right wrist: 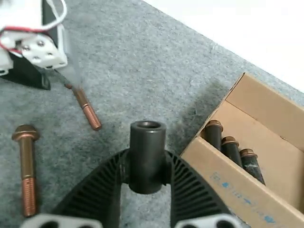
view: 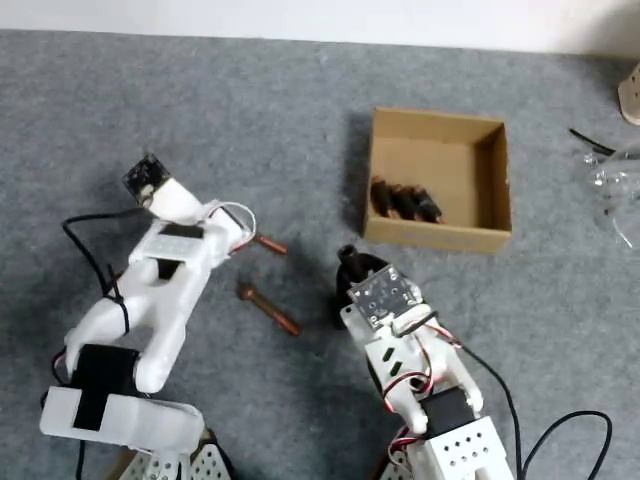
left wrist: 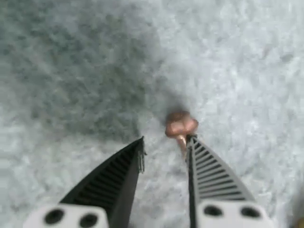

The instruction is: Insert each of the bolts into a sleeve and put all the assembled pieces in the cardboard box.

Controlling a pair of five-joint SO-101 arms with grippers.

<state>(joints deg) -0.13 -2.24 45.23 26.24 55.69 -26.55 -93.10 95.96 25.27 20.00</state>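
Note:
My left gripper [left wrist: 165, 140] is open and low over the grey carpet. A copper bolt [left wrist: 181, 126] lies between its fingers, close against one fingertip, head pointing away from the wrist. In the high view this bolt [view: 270, 244] sticks out from the left gripper [view: 243, 236]. A second bolt [view: 270, 308] lies loose between the two arms. My right gripper [right wrist: 147, 164] is shut on a black sleeve [right wrist: 147, 137], held with its bore end pointing up, just short of the cardboard box [view: 435, 237]. Three assembled pieces [view: 405, 202] lie inside the box.
Clear plastic items and cables [view: 610, 170] lie at the far right edge of the carpet. The box's near wall [right wrist: 228, 183] stands close beside the held sleeve. Open carpet stretches behind the left arm and in front of the box.

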